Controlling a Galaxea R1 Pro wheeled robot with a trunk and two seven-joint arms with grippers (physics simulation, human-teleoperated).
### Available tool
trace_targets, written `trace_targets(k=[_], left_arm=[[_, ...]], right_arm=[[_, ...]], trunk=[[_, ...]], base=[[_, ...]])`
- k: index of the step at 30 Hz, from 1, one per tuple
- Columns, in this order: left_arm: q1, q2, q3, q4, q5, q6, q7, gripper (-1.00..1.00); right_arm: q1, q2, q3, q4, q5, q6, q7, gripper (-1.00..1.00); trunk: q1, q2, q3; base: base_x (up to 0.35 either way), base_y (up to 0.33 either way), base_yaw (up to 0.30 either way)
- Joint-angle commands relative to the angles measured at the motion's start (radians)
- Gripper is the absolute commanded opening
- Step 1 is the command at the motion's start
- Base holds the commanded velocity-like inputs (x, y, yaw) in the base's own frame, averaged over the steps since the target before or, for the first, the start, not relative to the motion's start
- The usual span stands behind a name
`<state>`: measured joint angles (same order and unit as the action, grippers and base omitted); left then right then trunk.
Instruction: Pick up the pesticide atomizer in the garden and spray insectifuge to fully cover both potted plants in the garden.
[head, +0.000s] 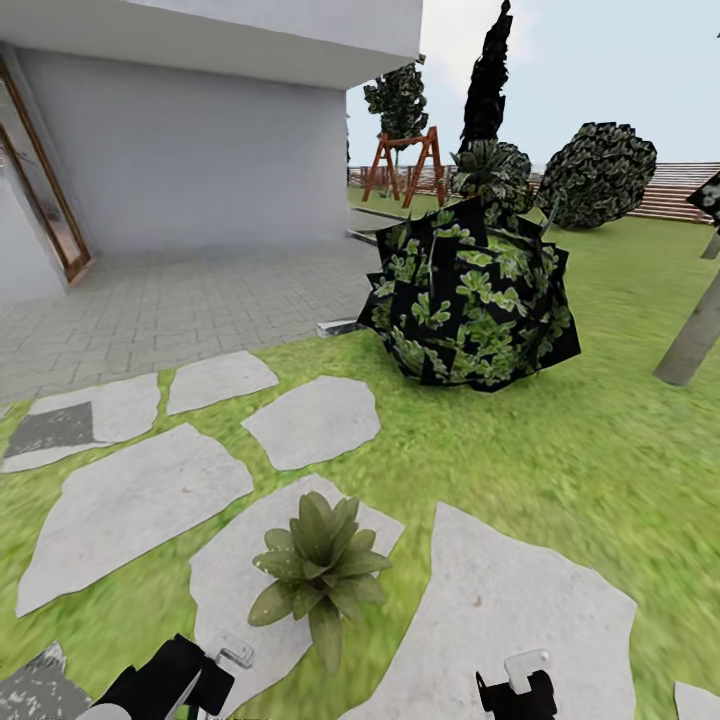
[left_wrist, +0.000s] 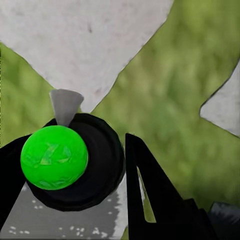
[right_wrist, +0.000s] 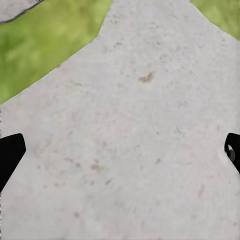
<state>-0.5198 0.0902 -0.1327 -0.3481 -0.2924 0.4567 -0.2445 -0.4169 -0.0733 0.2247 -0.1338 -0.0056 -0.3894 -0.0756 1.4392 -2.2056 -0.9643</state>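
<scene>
A: What does the head view give you?

B: A potted plant (head: 318, 566), a low rosette of pointed green leaves, sits on a pale stepping stone (head: 250, 590) in the lawn (head: 560, 450), close in front of the robot. Its pot is hidden under the leaves. Farther off stands a big dark shrub (head: 470, 295) with green blotches, near the grey paving (head: 180, 300) by the house wall (head: 190, 160). A wooden swing frame (head: 405, 165) and a slatted fence (head: 680, 190) lie well beyond.

A: And the arms?

B: The left end effector (head: 200, 672) and right end effector (head: 518, 690) both peek in at the bottom edge.

A: Left wrist view?

B: The left end effector (left_wrist: 75, 170) is clenched around the pesticide atomizer (left_wrist: 75, 165): a black round body with a bright green ball top and a small grey cone nozzle. One dark finger (left_wrist: 150, 195) presses its side. Below are grass and stone.

A: Right wrist view?

B: The right end effector (right_wrist: 120, 155) hangs released, its black fingertips (right_wrist: 10, 155) spread to opposite edges with nothing between them, above a pale speckled stone slab (right_wrist: 130, 130) bordered by grass.
</scene>
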Motion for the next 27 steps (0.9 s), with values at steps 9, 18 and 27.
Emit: trace_targets(k=[9,18,27], left_arm=[[0.0,0.0,-0.002,-0.002,-0.011,0.003,-0.008,-1.0],[0.0,-0.001,-0.002,-0.002,-0.011,0.003,-0.008,-1.0],[0.0,-0.001,-0.003,-0.003,-0.01,0.003,-0.007,-1.0]], right_arm=[[0.0,0.0,0.009,0.0,0.0,-0.002,-0.007,1.0],[0.0,0.0,0.009,0.0,0.0,-0.002,-0.007,1.0],[0.0,0.0,0.009,0.0,0.0,-0.002,-0.007,1.0]], trunk=[[0.0,0.0,-0.001],[0.0,0.0,-0.001],[0.0,0.0,-0.001]], base=[[0.001,-0.085,0.234],[0.0,-0.271,0.016],[0.0,-0.268,0.238]])
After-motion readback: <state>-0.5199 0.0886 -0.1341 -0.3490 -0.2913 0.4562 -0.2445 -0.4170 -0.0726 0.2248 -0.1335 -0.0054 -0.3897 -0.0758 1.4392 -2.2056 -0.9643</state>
